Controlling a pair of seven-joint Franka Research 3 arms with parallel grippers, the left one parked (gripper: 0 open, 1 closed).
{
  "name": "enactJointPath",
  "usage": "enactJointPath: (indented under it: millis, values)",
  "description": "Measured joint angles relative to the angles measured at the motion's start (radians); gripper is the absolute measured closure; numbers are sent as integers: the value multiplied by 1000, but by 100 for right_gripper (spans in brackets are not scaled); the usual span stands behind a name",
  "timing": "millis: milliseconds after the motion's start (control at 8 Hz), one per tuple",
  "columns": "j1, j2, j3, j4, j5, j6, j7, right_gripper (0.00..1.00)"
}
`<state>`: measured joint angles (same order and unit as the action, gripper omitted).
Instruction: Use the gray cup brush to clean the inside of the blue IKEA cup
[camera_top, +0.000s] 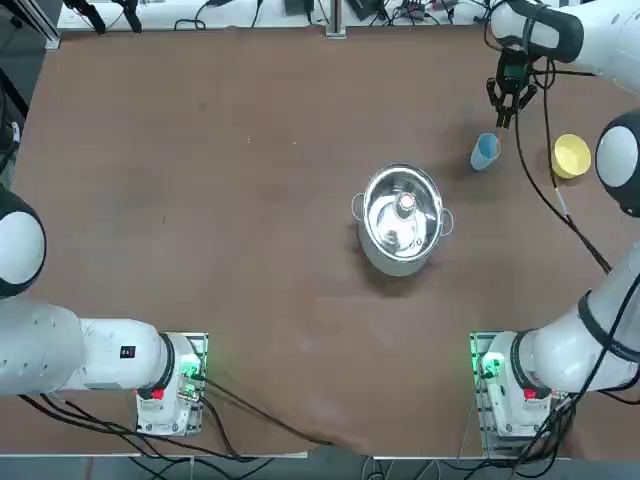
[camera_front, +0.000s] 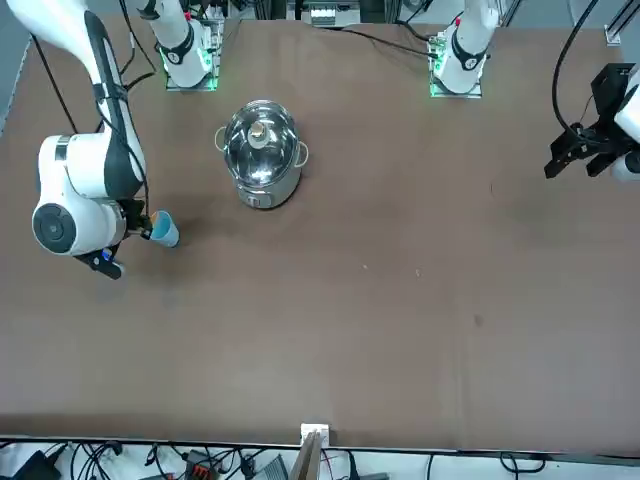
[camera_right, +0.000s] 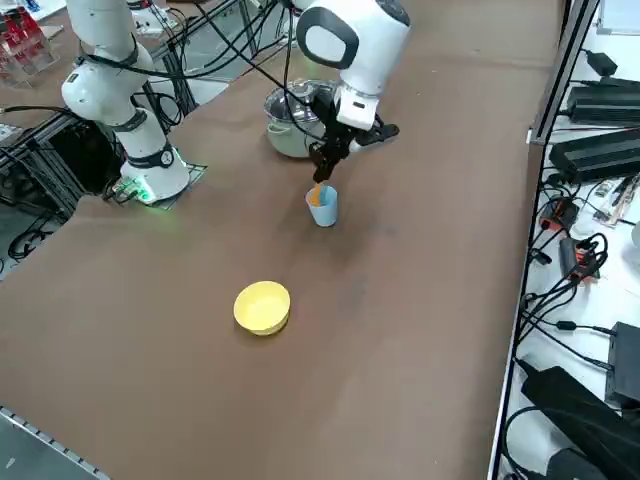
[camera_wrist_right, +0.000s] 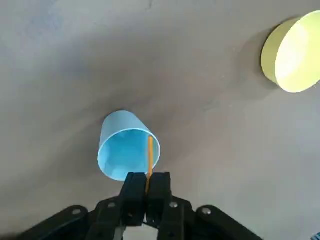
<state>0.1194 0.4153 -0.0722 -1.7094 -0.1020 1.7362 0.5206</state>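
The blue IKEA cup (camera_wrist_right: 128, 151) stands upright on the brown table, also seen in the top view (camera_top: 485, 151), the front view (camera_front: 165, 229) and the side view (camera_right: 323, 207). My right gripper (camera_wrist_right: 147, 187) hangs just above the cup's rim, shut on the cup brush (camera_wrist_right: 149, 160), a thin tan-orange stick. The stick points down into the cup, near its inner wall; its lower end is hidden inside. In the side view the brush (camera_right: 317, 193) shows between the gripper (camera_right: 322, 170) and the cup.
A yellow bowl (camera_top: 571, 155) sits to the right of the cup, also in the wrist view (camera_wrist_right: 294, 53). A steel pot (camera_top: 402, 217) stands near the table's middle, left of the cup. Black cables hang from the arm by the bowl.
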Motion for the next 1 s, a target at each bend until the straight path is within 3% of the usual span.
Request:
enactJointPath:
  millis: [375,1000]
  values:
    - [3,42,10,60,2,7,30,96]
    - [59,61,28,76,21,-14,114,96]
